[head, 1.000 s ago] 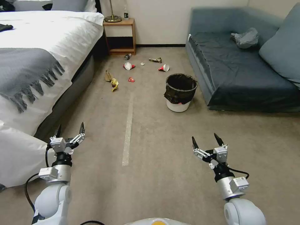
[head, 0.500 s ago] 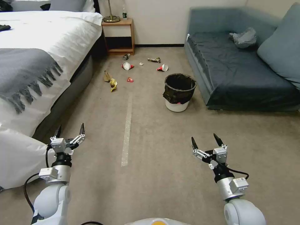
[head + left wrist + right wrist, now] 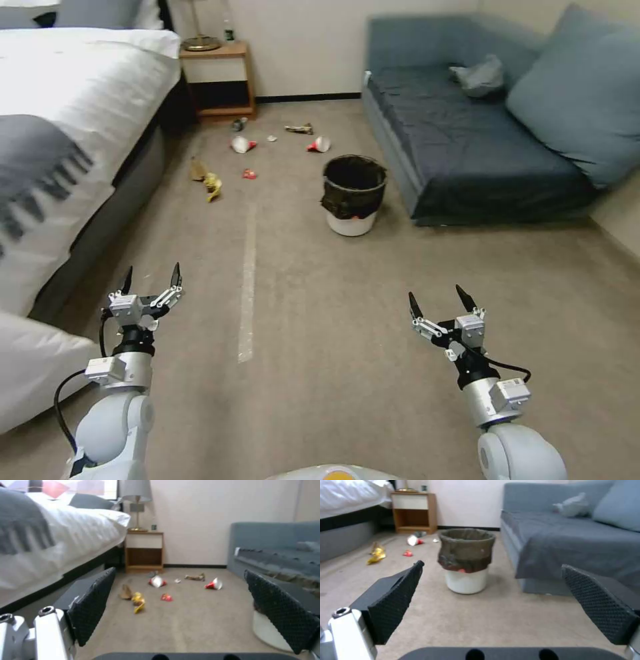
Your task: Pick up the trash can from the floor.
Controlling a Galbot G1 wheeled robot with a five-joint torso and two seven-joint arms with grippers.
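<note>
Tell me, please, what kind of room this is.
Probably a hotel bedroom: a bed with white linen, a small wooden nightstand holding a brass lamp, and a dark blue fabric sofa on beige carpet.

No text, label, brand, number or sign can be read on anything here.

One trash can (image 3: 353, 195), one bed (image 3: 73, 120), one sofa (image 3: 467, 147), two paper cups (image 3: 241, 144).

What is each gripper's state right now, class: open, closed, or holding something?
Left gripper: open, holding nothing, raised above the floor.
Right gripper: open, holding nothing, well short of the trash can.
</note>
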